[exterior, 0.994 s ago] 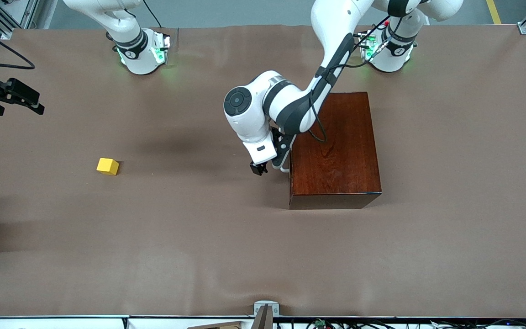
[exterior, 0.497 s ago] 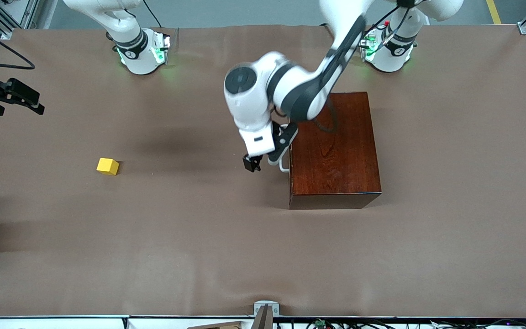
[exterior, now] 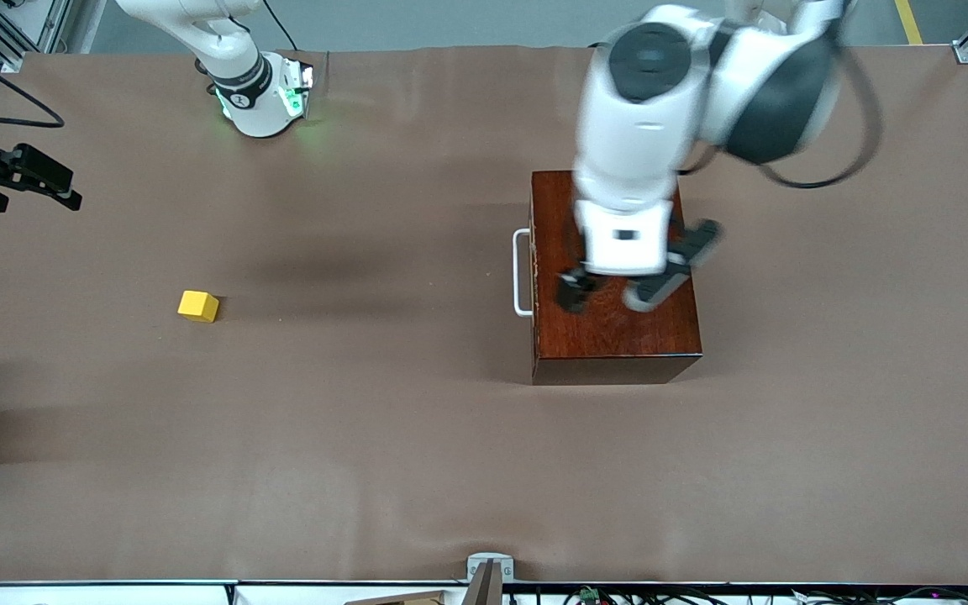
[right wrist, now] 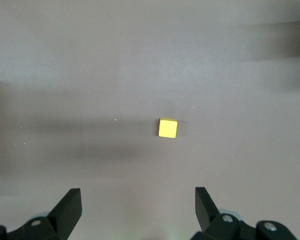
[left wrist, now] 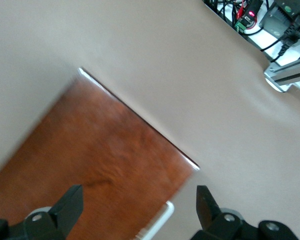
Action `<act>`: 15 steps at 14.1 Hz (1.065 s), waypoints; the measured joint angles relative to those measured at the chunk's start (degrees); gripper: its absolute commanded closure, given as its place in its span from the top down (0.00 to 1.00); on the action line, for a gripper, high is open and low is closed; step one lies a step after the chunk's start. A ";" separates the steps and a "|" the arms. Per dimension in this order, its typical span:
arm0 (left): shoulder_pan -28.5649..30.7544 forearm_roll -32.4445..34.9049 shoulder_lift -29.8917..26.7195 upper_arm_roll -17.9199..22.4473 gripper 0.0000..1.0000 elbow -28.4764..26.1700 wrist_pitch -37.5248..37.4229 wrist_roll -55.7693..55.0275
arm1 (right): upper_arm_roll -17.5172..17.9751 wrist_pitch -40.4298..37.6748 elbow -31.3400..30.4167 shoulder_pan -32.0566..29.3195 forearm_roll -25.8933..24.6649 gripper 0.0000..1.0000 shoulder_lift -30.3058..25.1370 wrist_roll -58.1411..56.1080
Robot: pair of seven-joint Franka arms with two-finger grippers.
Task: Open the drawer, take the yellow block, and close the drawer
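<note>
Left gripper point(exterior: 610, 296) off white handle point(exterior: 521, 273), risen, now over wooden box point(exterior: 614, 332) top, jaws spread.

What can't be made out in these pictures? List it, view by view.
- Inside of the drawer: it sits shut in the wooden box, so only the handle shows.
- Front view: the left arm is motion-blurred and covers part of the box top.
- Front view: the right arm is cut off by the frame edges.
- Left wrist view: blurred, and the bottom edge cuts off the handle.
- Left gripper and right gripper: only the fingertips show in the wrist views.
</note>
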 measured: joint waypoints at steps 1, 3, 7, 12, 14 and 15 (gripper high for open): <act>1.91 0.00 -0.46 -0.05 1.00 -0.34 -0.96 4.79 | 0.00 -0.03 0.00 0.00 0.00 1.00 0.00 0.00; 5.32 0.00 -0.82 -0.10 1.00 -0.61 -2.23 13.84 | 0.00 -0.09 0.00 0.00 0.00 1.00 0.00 0.00; 12.14 -0.03 -3.48 -0.12 1.00 -0.63 -7.29 31.78 | -0.01 -0.37 -0.01 -0.01 0.00 1.00 0.00 0.00; 17.53 -0.84 -10.53 -0.18 1.00 -7.83 -9.49 45.35 | -0.01 -0.52 -0.03 -0.01 0.00 1.00 0.00 0.00; 18.71 -0.85 -13.96 -0.21 1.00 -11.46 -9.47 48.73 | -0.02 -0.53 -0.03 -0.01 0.00 1.00 0.00 0.00; 19.53 -1.04 -15.32 -0.22 1.00 -12.48 -9.47 50.13 | -0.02 -0.53 -0.03 -0.01 0.00 1.00 0.00 0.00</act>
